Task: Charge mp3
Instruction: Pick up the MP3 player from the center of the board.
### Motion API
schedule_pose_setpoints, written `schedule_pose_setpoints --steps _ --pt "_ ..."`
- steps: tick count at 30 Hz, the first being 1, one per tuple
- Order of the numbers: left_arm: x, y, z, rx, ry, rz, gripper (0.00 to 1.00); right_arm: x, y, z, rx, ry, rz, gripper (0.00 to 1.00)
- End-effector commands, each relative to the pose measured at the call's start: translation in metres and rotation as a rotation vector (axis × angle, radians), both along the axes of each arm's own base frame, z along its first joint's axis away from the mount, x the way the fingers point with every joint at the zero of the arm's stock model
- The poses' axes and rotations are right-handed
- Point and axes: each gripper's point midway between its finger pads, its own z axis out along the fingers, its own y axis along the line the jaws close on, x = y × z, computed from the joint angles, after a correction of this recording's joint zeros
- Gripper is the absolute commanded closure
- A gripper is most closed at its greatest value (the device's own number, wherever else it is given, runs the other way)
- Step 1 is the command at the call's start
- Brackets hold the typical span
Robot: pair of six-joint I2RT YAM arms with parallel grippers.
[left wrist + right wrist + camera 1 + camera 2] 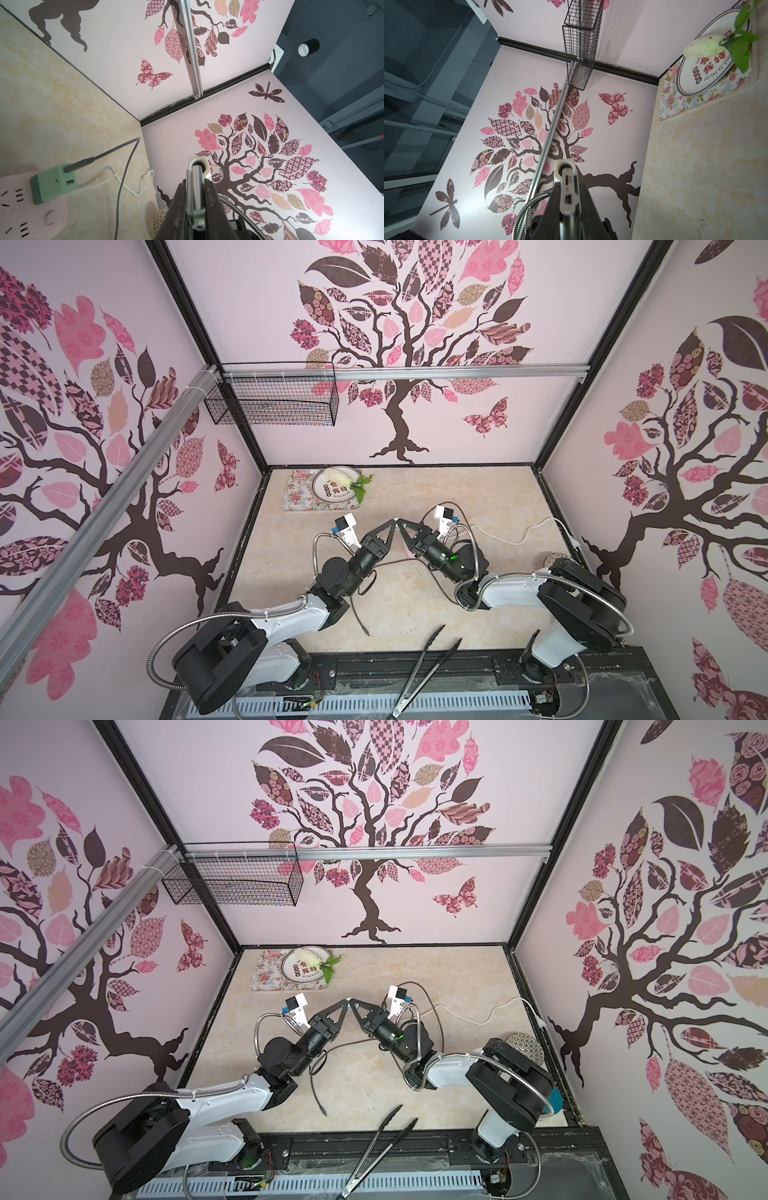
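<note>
Near the middle of the table (pixel 436 614), the left gripper (pixel 390 525) reaches in from 8 o'clock and the right gripper (pixel 404 525) from 4 o'clock, meeting tip to tip. Each wrist view shows its own black fingers pressed onto the mp3 (pixel 569 194), held edge-on between them. The grey cable (pixel 83 164) is plugged into the mint charger (pixel 54 185) on the pink power strip (pixel 31 218), with its loose end at 6 o'clock of the grippers

The mp3 (pixel 196 185) edge was brushed silver metal, charger plug (pixel 52 185) matt green plastic, power strip (pixel 31 209) smooth pink plastic, tabletop (pixel 52 93) looked polished marble.
</note>
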Motion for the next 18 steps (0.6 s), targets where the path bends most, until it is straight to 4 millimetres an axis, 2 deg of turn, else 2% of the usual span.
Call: schedule_pose_setpoints --steps 1,6,10,11,14,15,18 --pt "-0.005 -0.005 0.026 -0.041 -0.061 -0.026 0.82 -0.004 0.008 0.012 0.048 -0.012 0.042 1.0" --pt "-0.005 -0.014 0.025 -0.043 -0.052 -0.059 0.83 -0.002 0.009 0.01 0.05 -0.004 0.031 1.0" --pt "-0.004 -0.014 0.024 -0.039 -0.049 -0.051 0.88 -0.003 0.013 0.014 0.061 -0.017 0.055 0.99" --pt "-0.003 -0.012 0.023 -0.042 -0.044 -0.038 0.89 -0.005 0.013 0.014 0.062 -0.022 0.064 0.88" --pt "-0.004 -0.002 0.019 -0.055 -0.028 -0.023 0.91 -0.009 0.01 0.015 0.056 -0.028 0.069 0.82" --pt "-0.005 0.002 0.018 -0.061 -0.022 -0.023 0.91 -0.01 0.009 0.014 0.039 -0.027 0.065 0.77" --pt "-0.01 0.014 0.013 -0.066 0.002 -0.026 0.91 -0.014 0.003 0.012 0.001 -0.042 0.048 0.51"
